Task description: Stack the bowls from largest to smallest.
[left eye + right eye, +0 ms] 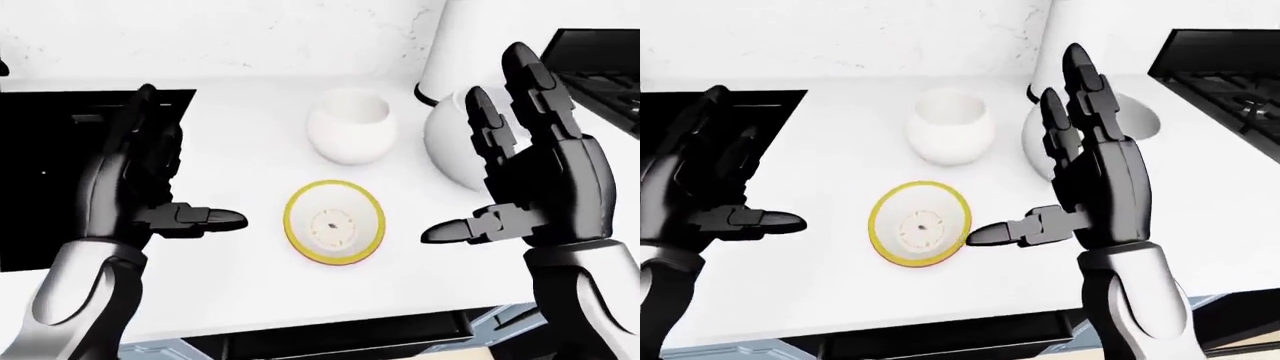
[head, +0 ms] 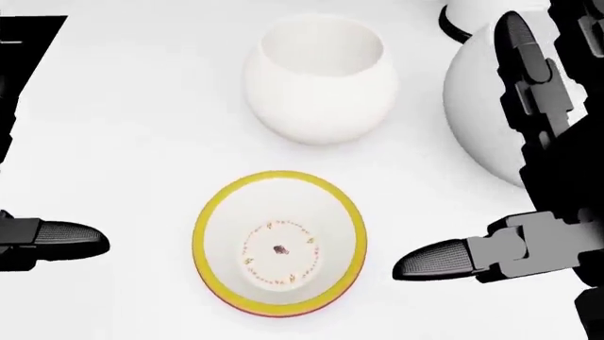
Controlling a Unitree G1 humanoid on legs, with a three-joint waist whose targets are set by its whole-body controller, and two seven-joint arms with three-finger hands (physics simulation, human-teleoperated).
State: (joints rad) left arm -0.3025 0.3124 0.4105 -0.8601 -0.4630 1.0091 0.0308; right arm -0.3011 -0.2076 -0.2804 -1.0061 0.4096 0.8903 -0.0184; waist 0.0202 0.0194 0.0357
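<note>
Sitting on the white counter, a small yellow-rimmed bowl is flanked by the left hand and right hand, both wide open, holding nothing. Two bigger white bowls are seen above it.

Smooth ceramic-looking bowls, matt white table.
Yellow-rimmed bowl glossy glaze; white bowl matt, smooth; hands black hard plastic, slight sheen.
</note>
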